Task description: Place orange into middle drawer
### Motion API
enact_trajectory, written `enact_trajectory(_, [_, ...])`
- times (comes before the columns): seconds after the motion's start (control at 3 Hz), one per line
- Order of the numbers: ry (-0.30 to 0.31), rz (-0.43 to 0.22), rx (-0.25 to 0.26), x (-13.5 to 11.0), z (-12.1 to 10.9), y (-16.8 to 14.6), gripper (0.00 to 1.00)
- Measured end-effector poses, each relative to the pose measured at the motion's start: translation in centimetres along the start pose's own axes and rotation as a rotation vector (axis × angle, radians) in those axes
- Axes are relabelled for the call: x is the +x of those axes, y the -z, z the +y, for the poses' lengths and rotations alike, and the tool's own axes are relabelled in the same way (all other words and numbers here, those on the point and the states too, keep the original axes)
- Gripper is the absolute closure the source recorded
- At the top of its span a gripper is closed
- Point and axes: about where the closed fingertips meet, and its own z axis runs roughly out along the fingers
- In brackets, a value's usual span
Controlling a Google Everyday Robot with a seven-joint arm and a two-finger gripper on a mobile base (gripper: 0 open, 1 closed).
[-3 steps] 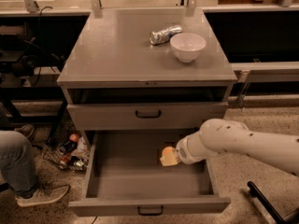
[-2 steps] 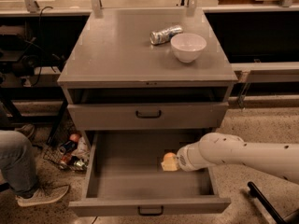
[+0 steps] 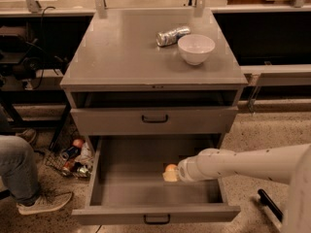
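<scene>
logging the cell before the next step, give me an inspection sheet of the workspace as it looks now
surface: grey cabinet top carries two things; upper drawer front below it is shut
job's things: middle drawer pulled open; orange inside it, right of centre, right at the gripper; cannot tell whether it is gripped or released
clutter: crushed silver can and white bowl side by side at the top's back right
grippers: gripper reaches into the open drawer from the right, low over its floor
cables: black cable hanging at the left, behind the cabinet
surroundings: person's leg at left; basket of odds and ends on the floor beside the drawer
</scene>
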Motion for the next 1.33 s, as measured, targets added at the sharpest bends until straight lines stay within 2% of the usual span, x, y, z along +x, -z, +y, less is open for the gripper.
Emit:
enact_trajectory(0.33, [-0.009,0.026,0.005,0.4,0.1,-3.1,1.0])
enact_trajectory(0.67, [0.01,0.064,0.006,0.3,0.7,-5.7,1.0])
enact_trajectory(1.0, [0.013,0.092,0.003,0.0,1.2,-7.8,0.82])
enact_trajectory(1.33, [0.013,0.121,-0.014,-0.2,1.5,-9.6,0.51])
